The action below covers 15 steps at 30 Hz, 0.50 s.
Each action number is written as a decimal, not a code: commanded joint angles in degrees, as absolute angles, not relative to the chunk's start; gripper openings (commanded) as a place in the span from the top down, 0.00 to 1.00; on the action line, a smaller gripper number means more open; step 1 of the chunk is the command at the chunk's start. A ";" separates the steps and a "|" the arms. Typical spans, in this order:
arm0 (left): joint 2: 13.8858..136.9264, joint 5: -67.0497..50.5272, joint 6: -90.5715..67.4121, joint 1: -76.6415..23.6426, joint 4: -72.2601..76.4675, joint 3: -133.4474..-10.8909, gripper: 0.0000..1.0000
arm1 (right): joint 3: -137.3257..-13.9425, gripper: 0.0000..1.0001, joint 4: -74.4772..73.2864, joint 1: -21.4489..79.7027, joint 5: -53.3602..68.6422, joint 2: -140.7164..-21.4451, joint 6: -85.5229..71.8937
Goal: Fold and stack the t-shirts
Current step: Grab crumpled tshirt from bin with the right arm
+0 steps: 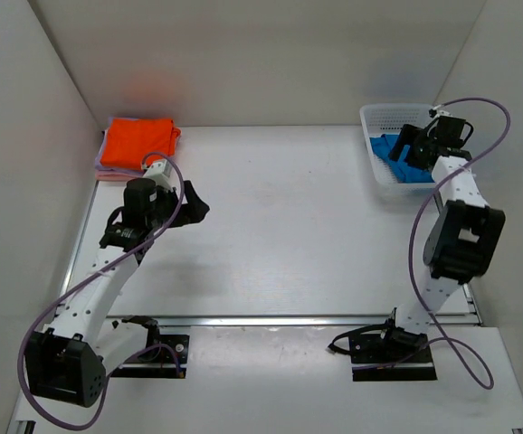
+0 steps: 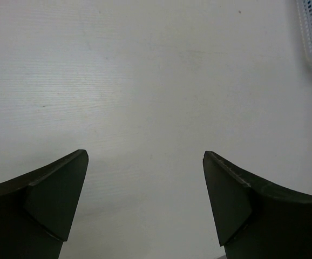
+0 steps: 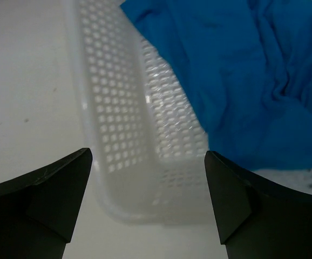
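Right gripper (image 3: 145,156) is being held with fingers spread wide apart, positioned over the white mesh basket (image 3: 118,108) wall. Crumpled blue t-shirt (image 3: 242,81) is being contained inside the basket.

Bright, even overhead light washes the white surface (image 1: 289,226), with soft grey shadows on it. Up close, the basket (image 3: 129,135) is blurred with slight glare; the right pincer (image 3: 147,154) looks nearly black.
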<state>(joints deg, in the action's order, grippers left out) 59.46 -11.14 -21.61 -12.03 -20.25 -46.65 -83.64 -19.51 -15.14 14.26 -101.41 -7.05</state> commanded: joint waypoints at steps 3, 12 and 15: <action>57.21 -10.90 -21.97 -10.99 -13.19 -45.96 0.01 | -95.18 0.17 -14.60 -15.82 7.13 -115.02 -2.99; 64.50 -14.59 -23.65 -11.77 -5.19 -41.66 0.01 | -143.41 0.12 -37.52 -15.56 2.99 -147.90 -2.38; 65.74 -16.43 -24.08 -11.52 -2.91 -40.26 0.01 | -135.27 0.12 -32.79 -16.08 3.87 -145.47 -4.39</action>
